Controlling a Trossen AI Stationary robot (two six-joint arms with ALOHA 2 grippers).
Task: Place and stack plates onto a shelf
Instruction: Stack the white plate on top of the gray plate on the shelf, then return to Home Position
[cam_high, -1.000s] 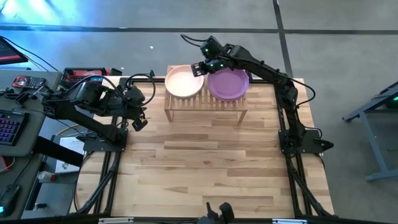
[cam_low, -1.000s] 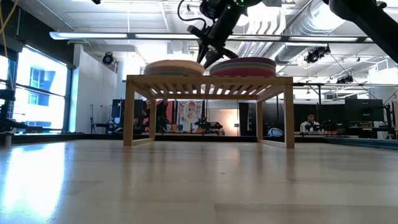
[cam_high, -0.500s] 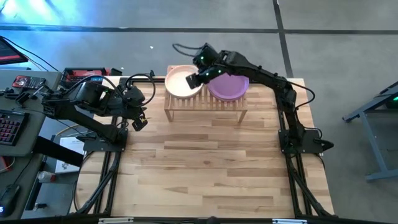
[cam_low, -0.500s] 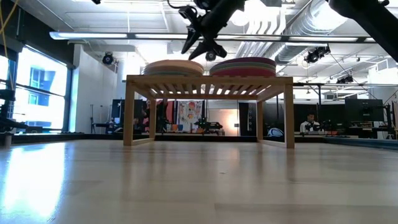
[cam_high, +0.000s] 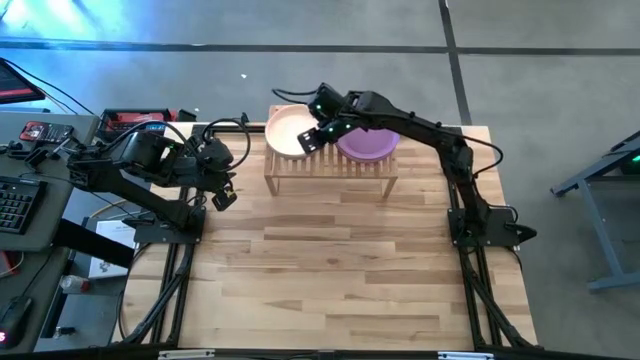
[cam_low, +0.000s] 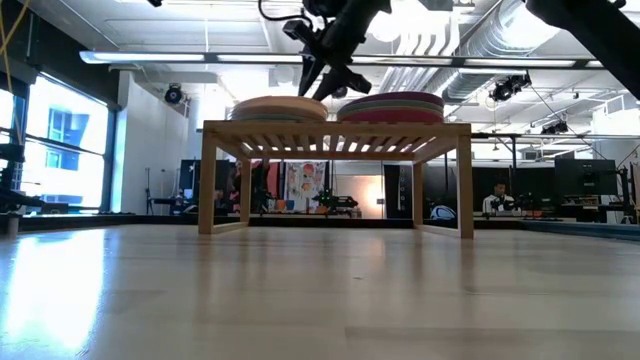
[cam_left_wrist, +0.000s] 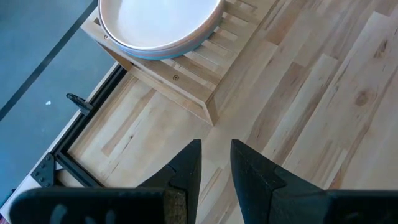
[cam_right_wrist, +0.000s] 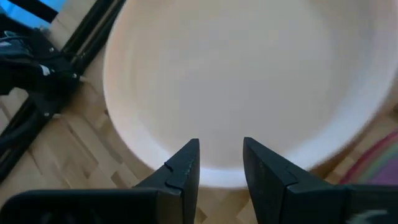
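Observation:
The bamboo shelf (cam_high: 330, 165) (cam_low: 335, 130) stands near the table's far edge and carries two stacks of plates. The left stack has a peach plate (cam_high: 288, 130) (cam_right_wrist: 236, 74) (cam_low: 278, 106) on top, the right stack a purple plate (cam_high: 370, 145) (cam_low: 392, 104). My right gripper (cam_high: 312, 138) (cam_low: 322, 88) (cam_right_wrist: 221, 146) hovers open just above the peach plate's right rim, pointing down at a slant. My left gripper (cam_high: 223, 195) (cam_left_wrist: 216, 144) waits open over the table's left edge, left of the shelf, holding nothing.
Bare wooden tabletop (cam_high: 330, 260) stretches from the shelf to the near edge. The black frame rails (cam_high: 175, 270) run along both sides. A desk with a keyboard (cam_high: 12, 205) and clutter sits beyond the left edge. The room behind shows under the shelf in the low view.
My right gripper has swung toward the table's near edge, over the peach plate, tipping as it went. Both stacks stay in place on the shelf.

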